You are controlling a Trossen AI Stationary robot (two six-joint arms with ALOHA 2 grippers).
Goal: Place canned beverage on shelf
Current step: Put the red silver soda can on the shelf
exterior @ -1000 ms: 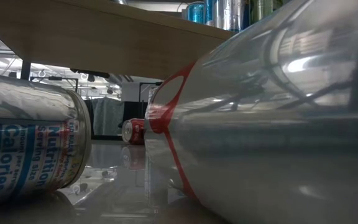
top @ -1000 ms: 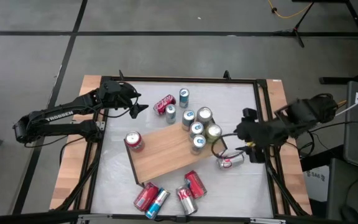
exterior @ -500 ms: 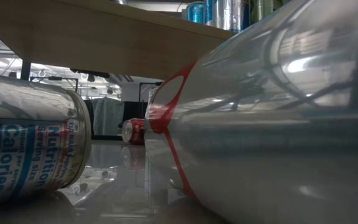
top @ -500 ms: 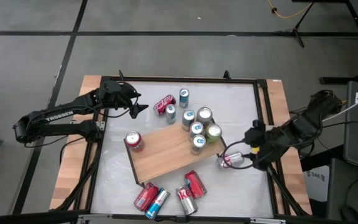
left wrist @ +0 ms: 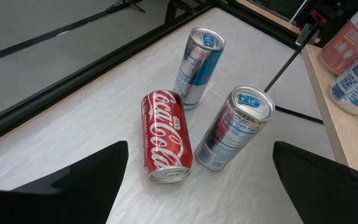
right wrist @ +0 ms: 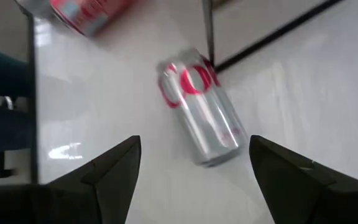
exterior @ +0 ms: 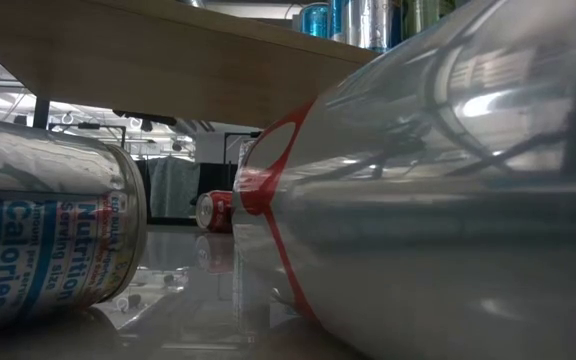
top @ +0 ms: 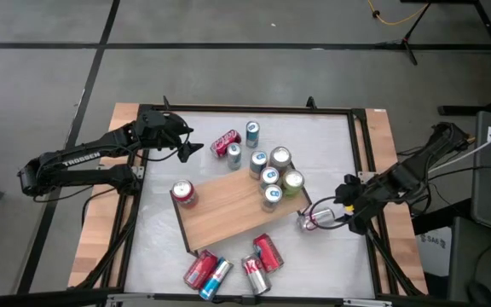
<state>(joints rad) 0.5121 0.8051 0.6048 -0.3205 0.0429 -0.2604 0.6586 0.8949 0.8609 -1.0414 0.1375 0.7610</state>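
Note:
The shelf, a light wooden board on a black frame, stands mid-table with several upright cans on its far right end. A silver can with red lettering lies on its side on the white table, just off the shelf's right corner. My right gripper hovers open above the can's right end, one finger on each side, tilted steeply down. My left gripper waits open at the far left, facing a lying red can and two upright slim cans.
A red can stands at the shelf's left corner. Several cans lie near the table's near edge, two of them filling the low view. The black table rim runs close beside my right arm.
My right gripper has come down and toward the table's near edge, to above the lying silver can, rolling its wrist as it sank. Its fingers kept the same gap. The can has not moved.

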